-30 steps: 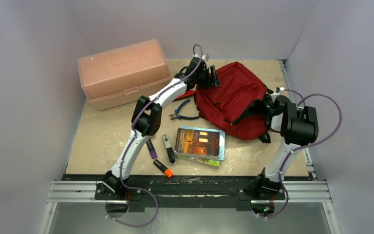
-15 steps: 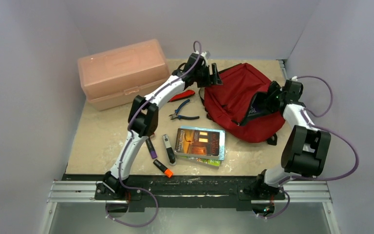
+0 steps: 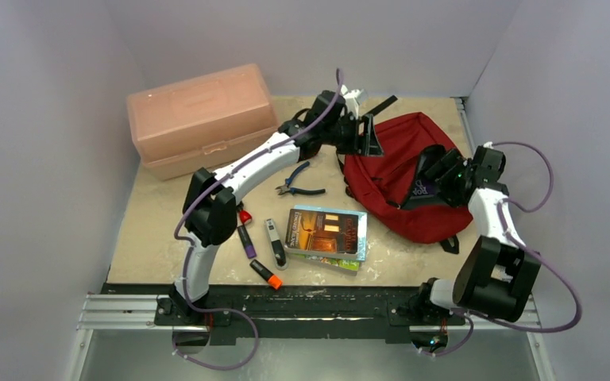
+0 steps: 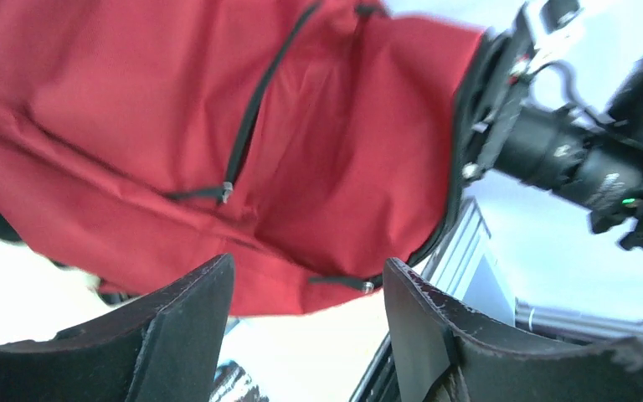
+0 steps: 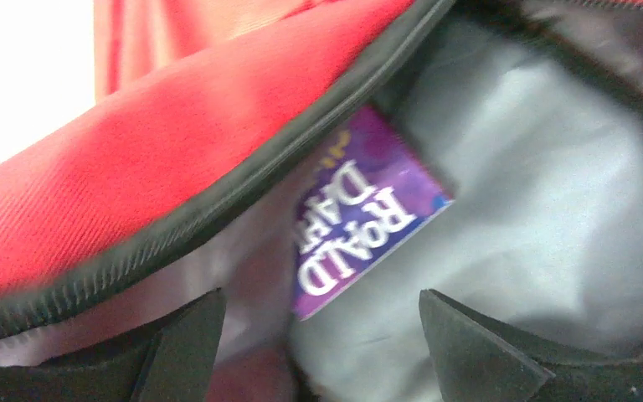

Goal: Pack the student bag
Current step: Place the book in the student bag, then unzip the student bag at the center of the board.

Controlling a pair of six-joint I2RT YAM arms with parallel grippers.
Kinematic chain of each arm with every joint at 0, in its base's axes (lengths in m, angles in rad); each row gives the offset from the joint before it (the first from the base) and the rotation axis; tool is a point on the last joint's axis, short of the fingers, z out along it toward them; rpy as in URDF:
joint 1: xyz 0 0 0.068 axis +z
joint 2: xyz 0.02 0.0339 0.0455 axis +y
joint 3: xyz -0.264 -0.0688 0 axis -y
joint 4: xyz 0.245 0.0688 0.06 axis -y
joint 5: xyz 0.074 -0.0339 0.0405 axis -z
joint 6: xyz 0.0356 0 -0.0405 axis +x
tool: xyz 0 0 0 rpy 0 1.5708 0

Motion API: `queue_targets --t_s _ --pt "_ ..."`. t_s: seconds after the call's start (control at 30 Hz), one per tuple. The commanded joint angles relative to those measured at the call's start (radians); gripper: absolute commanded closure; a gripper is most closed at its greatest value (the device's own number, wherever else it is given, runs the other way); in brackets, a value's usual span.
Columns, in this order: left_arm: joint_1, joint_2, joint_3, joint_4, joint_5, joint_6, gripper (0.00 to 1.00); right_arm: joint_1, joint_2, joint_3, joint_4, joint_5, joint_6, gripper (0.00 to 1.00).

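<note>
Shifted rightward, the red backpack [image 3: 393, 171] holds a purple book [image 5: 360, 226]; left gripper [image 4: 308, 268] and right gripper [image 5: 322, 297] both have jaws apart.

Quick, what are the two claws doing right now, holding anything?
Left gripper: open, holding nothing, facing the student bag.
Right gripper: open, holding nothing, at the bag's opening.

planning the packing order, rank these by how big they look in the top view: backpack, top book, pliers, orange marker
Largest to smallest:
1. backpack
2. top book
3. pliers
4. orange marker, only slightly smaller than the pliers
</note>
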Motion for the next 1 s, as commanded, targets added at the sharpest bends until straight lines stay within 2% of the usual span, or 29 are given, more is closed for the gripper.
queue_targets --t_s 0.0,0.03,0.1,0.17,0.23,0.37,0.47,0.73,0.83,0.97 --pt "-0.024 -0.048 -0.136 0.027 -0.039 -0.036 0.38 0.001 -0.134 -0.095 0.109 -0.192 0.227 0.15" --pt "-0.025 -0.061 -0.172 0.046 -0.052 -0.072 0.41 0.003 -0.168 -0.095 0.080 -0.135 0.254 0.20" --pt "-0.025 -0.074 -0.238 0.094 -0.051 -0.139 0.44 0.005 -0.221 -0.066 -0.003 0.013 0.203 0.30" --pt "-0.032 -0.081 -0.286 0.183 0.013 -0.177 0.44 0.019 -0.253 -0.012 -0.140 0.241 0.095 0.30" --pt "-0.044 -0.087 -0.339 0.315 0.096 -0.193 0.39 0.021 -0.289 0.001 -0.238 0.364 0.044 0.30" --pt "-0.071 -0.087 -0.450 0.713 0.257 -0.211 0.34 0.021 -0.412 -0.054 -0.321 0.264 0.022 0.29" --pt "-0.081 -0.062 -0.469 0.829 0.343 -0.190 0.33 0.021 -0.526 -0.126 -0.364 0.122 0.035 0.30" --pt "-0.107 -0.009 -0.454 0.756 0.454 0.049 0.26 0.022 -0.883 -0.159 -0.452 -0.031 0.091 0.28" --pt "-0.114 0.019 -0.396 0.648 0.446 0.134 0.23 0.022 -0.885 -0.210 -0.407 -0.073 0.109 0.25" --pt "-0.125 0.048 -0.332 0.496 0.353 0.141 0.23 0.022 -0.830 -0.241 -0.351 -0.097 0.141 0.23"
